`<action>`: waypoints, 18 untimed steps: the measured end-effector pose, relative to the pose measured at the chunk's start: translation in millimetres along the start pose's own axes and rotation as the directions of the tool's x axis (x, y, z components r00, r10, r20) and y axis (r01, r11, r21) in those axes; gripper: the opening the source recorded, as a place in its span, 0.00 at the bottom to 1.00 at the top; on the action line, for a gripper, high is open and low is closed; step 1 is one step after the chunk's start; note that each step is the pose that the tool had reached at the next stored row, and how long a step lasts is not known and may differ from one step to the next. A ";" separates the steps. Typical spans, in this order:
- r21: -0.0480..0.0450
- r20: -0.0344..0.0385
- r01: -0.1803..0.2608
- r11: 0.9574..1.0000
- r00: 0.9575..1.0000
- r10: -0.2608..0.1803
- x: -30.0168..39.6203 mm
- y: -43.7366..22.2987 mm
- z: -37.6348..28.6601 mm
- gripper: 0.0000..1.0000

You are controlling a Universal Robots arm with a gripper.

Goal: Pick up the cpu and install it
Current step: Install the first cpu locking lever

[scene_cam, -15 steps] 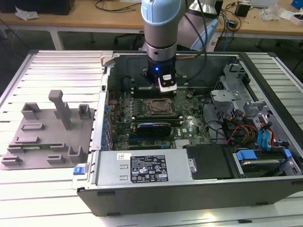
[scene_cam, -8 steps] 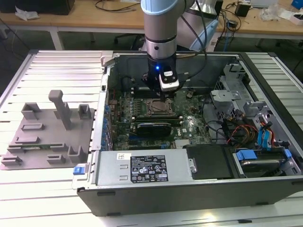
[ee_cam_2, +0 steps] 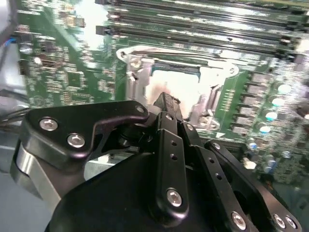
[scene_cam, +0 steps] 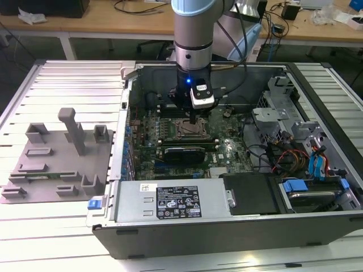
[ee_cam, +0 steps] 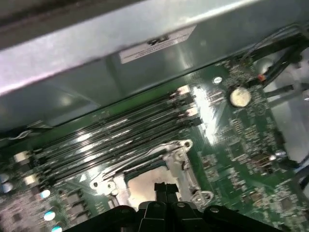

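Gripper (ee_cam_2: 166, 99): fingers narrowed together, tip over cpu (ee_cam_2: 181, 87) in motherboard socket (ee_cam_2: 133, 79); hold unclear. Keep chip flat, corners aligned.

Greens, greys and black inside the open computer case

We see a green motherboard (scene_cam: 187, 141) speckled with tiny silver parts, a silvery socket frame (ee_cam_2: 145, 63) around the pale, whitish cpu (ee_cam_2: 178, 89), and long black memory slots (ee_cam: 125, 130). Our end effector (ee_cam_2: 166, 104) is matte black with bright silver screws; the arm (scene_cam: 193, 34) is grey and light blue. The fixture tray (scene_cam: 57, 153) is plain grey on a white ribbed counter (scene_cam: 57, 226). Blue clips (scene_cam: 295, 185) mark the dark case.
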State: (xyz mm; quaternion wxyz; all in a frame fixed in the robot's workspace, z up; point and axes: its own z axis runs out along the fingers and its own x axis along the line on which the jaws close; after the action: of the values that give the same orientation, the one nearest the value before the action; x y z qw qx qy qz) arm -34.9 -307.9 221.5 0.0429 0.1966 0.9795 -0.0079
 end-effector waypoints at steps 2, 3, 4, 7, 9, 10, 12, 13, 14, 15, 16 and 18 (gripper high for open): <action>0.001 -0.003 0.001 1.000 1.000 -0.001 0.0 -0.1 0.0 0.11; -0.002 -0.003 0.035 0.999 0.999 -0.035 0.0 0.1 0.2 0.11; -0.004 -0.003 0.065 0.998 0.998 -0.065 0.0 0.0 0.2 0.11; -0.010 -0.003 0.132 0.991 0.991 -0.132 0.0 0.0 0.5 0.11; -0.014 -0.002 0.178 0.984 0.984 -0.178 0.0 0.0 0.7 0.11; -0.016 -0.002 0.197 0.980 0.980 -0.197 0.0 0.0 0.7 0.11; -0.019 -0.001 0.234 0.972 0.972 -0.234 0.1 0.0 0.9 0.11; -0.021 -0.001 0.253 0.967 0.967 -0.253 0.1 0.0 1.1 0.11; -0.022 0.000 0.269 0.963 0.963 -0.269 0.1 0.0 1.3 0.11; -0.024 0.000 0.293 0.956 0.956 -0.293 0.1 0.0 1.6 0.11; -0.025 0.001 0.311 0.950 0.950 -0.311 0.1 0.0 1.8 0.11; -0.017 0.002 0.358 0.934 0.934 -0.358 0.2 -0.1 2.0 0.11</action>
State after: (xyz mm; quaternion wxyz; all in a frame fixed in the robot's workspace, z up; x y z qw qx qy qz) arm -34.9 -307.9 219.5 0.0420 0.0147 0.9990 -0.0070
